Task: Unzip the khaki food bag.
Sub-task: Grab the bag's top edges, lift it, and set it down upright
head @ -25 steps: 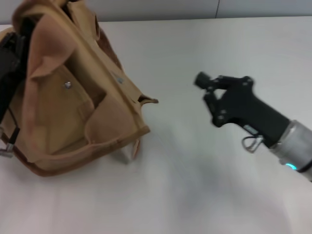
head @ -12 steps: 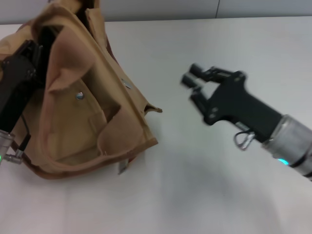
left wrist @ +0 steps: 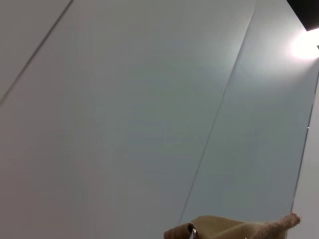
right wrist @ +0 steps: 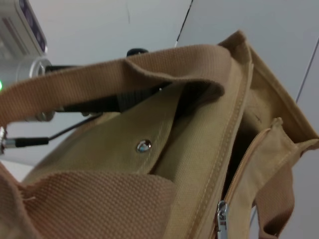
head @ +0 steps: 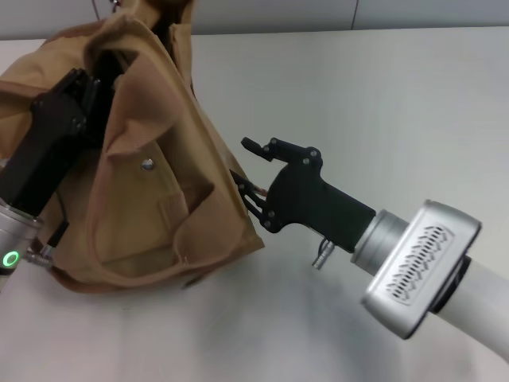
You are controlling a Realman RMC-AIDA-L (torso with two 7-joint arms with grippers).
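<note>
The khaki food bag (head: 159, 199) stands tilted at the left of the white table in the head view, its front pocket with a metal snap (head: 147, 165) facing me. My left gripper (head: 94, 79) reaches under a strap handle at the bag's top and holds the fabric; its fingertips are hidden in the folds. My right gripper (head: 245, 170) is open, its fingers level with the bag's right end, close to it. The right wrist view shows the bag (right wrist: 199, 144) close up, with the silver zipper pull (right wrist: 221, 211) on the top zipper. The left wrist view shows only a scrap of bag fabric (left wrist: 234, 228).
The white table (head: 382, 95) stretches to the right of and behind the bag. A grey wall runs along its far edge. The right arm's silver wrist (head: 417, 267) crosses the lower right of the head view.
The left arm has carried the bag to the right. The right gripper has moved left, from the open table to the bag's right end.
</note>
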